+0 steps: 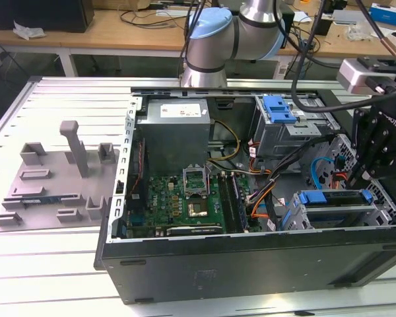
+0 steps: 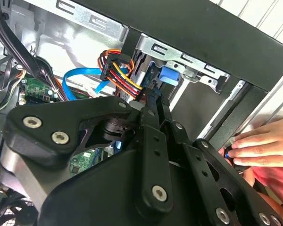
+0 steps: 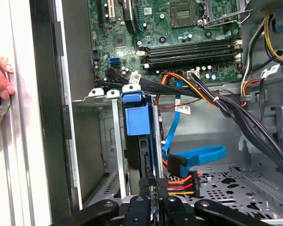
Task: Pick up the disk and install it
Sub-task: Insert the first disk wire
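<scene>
Inside the open computer case (image 1: 251, 264), the disk (image 3: 134, 117) sits edge-on in the metal drive cage (image 3: 101, 155) near the front wall, its blue carrier showing at the cage mouth. The tool (image 3: 153, 200) hangs right at the disk's exposed edge; its fingers look nearly pressed together, though whether they pinch the disk cannot be told. Installation appears nearly complete. A person's hand (image 2: 262, 148) is over the table beyond the case.

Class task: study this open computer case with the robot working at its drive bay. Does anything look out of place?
Yes: a person's hand is over the table beyond the computer case, away from the gripper at the disk in the drive bay. Odd around a working arm.
</scene>
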You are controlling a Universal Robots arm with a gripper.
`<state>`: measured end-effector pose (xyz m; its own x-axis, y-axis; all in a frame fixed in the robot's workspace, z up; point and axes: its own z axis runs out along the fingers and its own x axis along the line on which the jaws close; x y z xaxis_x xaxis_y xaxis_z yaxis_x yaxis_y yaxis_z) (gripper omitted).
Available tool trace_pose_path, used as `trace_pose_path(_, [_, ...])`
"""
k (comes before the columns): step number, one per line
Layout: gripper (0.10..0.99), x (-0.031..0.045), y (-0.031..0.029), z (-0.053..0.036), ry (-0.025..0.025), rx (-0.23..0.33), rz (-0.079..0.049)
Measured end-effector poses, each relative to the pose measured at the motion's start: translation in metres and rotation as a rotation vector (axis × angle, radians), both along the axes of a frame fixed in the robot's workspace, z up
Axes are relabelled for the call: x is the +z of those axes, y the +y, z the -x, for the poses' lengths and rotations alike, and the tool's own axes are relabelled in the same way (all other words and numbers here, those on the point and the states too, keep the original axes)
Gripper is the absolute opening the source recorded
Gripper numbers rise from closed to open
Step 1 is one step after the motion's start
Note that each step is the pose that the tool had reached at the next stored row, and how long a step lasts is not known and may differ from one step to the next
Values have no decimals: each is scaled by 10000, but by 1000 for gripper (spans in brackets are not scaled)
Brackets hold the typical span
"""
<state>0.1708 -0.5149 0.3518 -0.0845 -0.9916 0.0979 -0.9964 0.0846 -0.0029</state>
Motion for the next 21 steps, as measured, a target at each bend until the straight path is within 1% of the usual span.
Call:
trace_pose_path(10, [169,-29,0,2,0,84,1])
trace_pose_path(15, [169,-85,-14,8,0,205,0])
trace_pose_path(21, [169,-119,-15,8,0,245,1])
